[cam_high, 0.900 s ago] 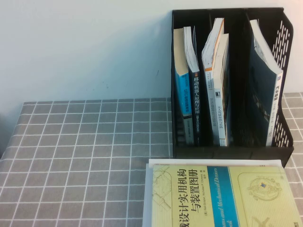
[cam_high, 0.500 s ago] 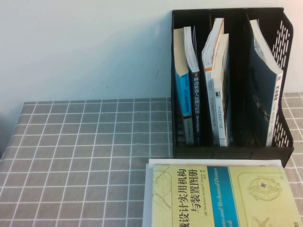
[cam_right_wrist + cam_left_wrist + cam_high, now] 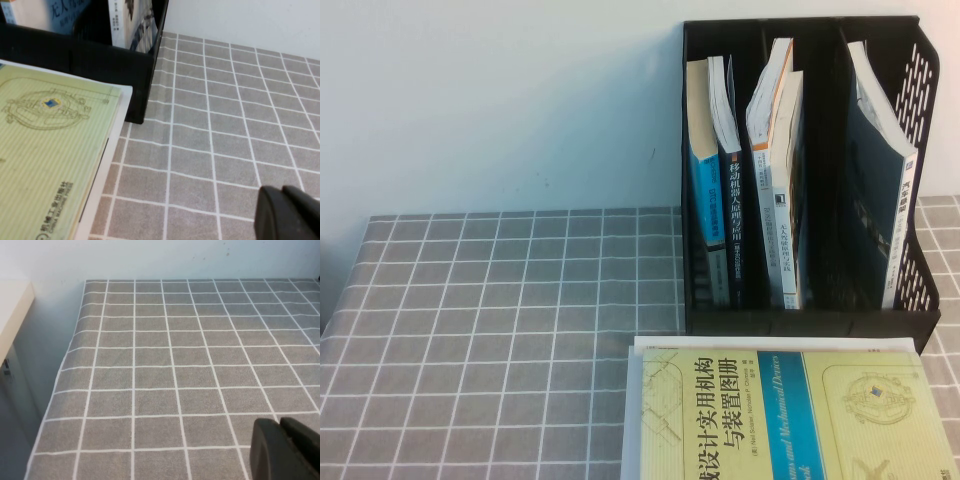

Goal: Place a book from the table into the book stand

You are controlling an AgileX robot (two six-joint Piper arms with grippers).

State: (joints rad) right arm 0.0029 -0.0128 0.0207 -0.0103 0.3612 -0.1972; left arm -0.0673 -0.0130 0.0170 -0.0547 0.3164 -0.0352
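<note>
The book (image 3: 790,415) lies flat at the surface's (image 3: 500,330) near edge, right of centre, just before the stand (image 3: 910,320) at the back, over a white book (image 3: 632,400). The surface's left half is bare cloth. Only the wrist views show the arms: the left pincer (image 3: 285,450) hangs over bare cloth near the left edge, the right pincer (image 3: 290,212) above cloth beside the book's right edge; both look closed and hold nothing.
</note>
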